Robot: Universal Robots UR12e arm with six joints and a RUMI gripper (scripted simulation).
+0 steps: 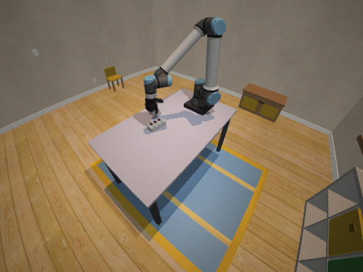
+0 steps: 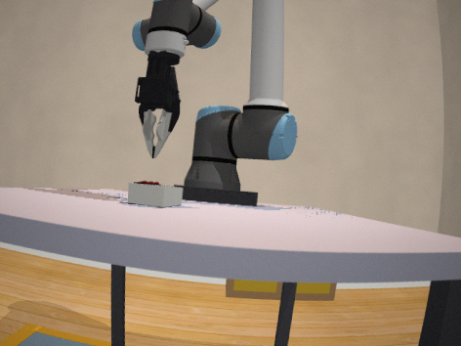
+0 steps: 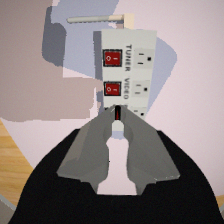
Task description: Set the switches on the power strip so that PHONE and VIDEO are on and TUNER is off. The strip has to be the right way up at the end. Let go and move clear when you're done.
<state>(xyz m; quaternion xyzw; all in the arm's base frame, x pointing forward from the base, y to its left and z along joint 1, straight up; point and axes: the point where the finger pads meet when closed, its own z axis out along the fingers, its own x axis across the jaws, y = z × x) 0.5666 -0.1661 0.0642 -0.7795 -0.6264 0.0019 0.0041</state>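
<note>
A white power strip [image 3: 125,70] with three red rocker switches lies right way up on the table; it also shows in the top view [image 1: 156,124] and the exterior view [image 2: 154,194]. In the wrist view I read the labels TUNER [image 3: 112,58] and VIDEO [image 3: 112,89] beside the far and middle switches. The third switch [image 3: 117,112] is mostly hidden behind my fingertips, and I cannot read its label. My gripper [image 3: 117,106] [image 2: 155,153] is shut and empty, pointing down, hovering above the near end of the strip.
The arm's base [image 1: 201,98] stands on the table behind the strip. A chair [image 1: 113,76], a wooden cabinet [image 1: 263,101] and a shelf unit [image 1: 338,227] stand on the floor away from the table.
</note>
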